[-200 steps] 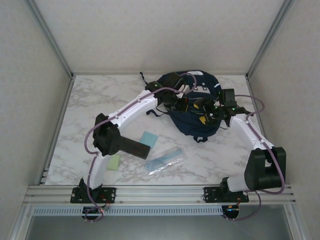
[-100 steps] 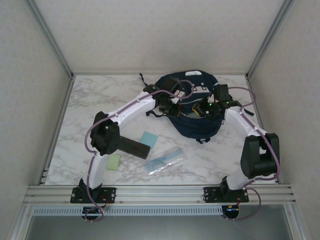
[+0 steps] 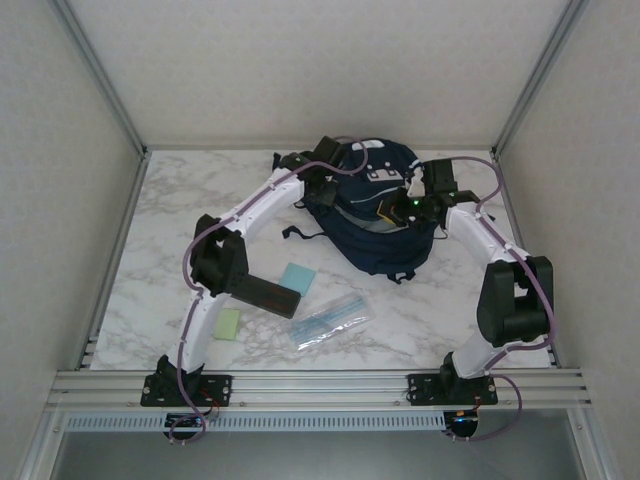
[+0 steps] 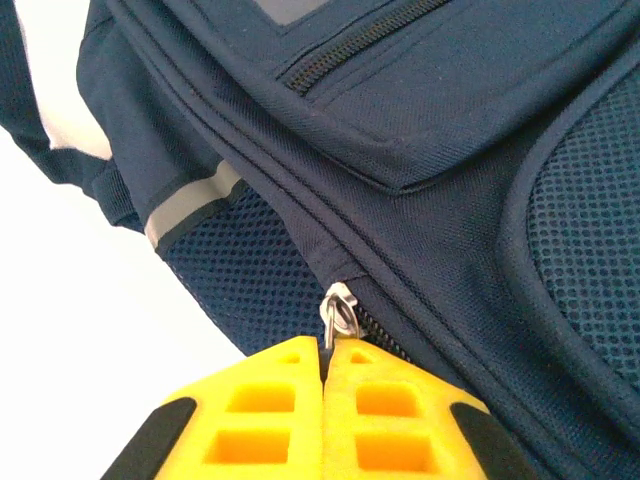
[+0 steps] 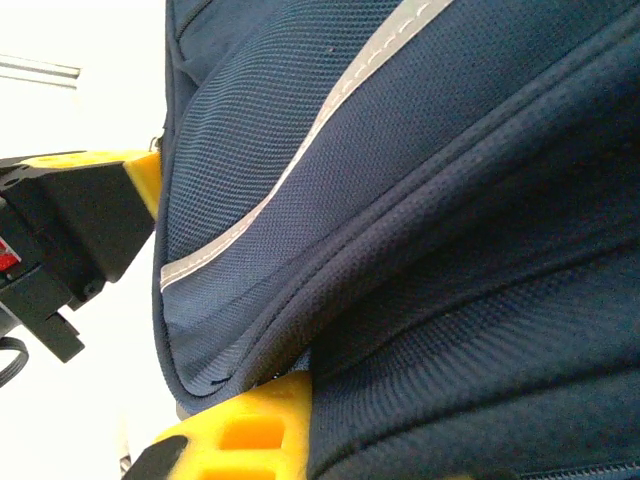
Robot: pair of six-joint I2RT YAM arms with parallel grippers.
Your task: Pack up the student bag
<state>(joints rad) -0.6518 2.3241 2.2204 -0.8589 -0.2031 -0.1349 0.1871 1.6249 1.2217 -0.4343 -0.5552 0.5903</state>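
Note:
The student bag (image 3: 375, 215), dark navy with thin reflective stripes, lies at the back middle of the marble table. My left gripper (image 3: 318, 182) is at the bag's back-left side. In the left wrist view its yellow fingers (image 4: 300, 410) are shut on the metal zipper pull (image 4: 340, 312), where the zip track meets the mesh side of the student bag (image 4: 450, 150). My right gripper (image 3: 397, 208) is on top of the bag at its right. One yellow finger (image 5: 250, 425) presses a fold of the student bag (image 5: 400, 200); the fabric hides the other finger.
A small black rectangular case (image 3: 268, 295), a light blue pad (image 3: 297, 276), a pale green pad (image 3: 228, 323) and a clear plastic pouch (image 3: 330, 320) lie on the table in front of the bag. Frame posts stand at the back corners.
Both grippers moved toward the back of the table. The left one travelled back and left round the bag's rim with the zipper pull; the bag's top shifted left with them.

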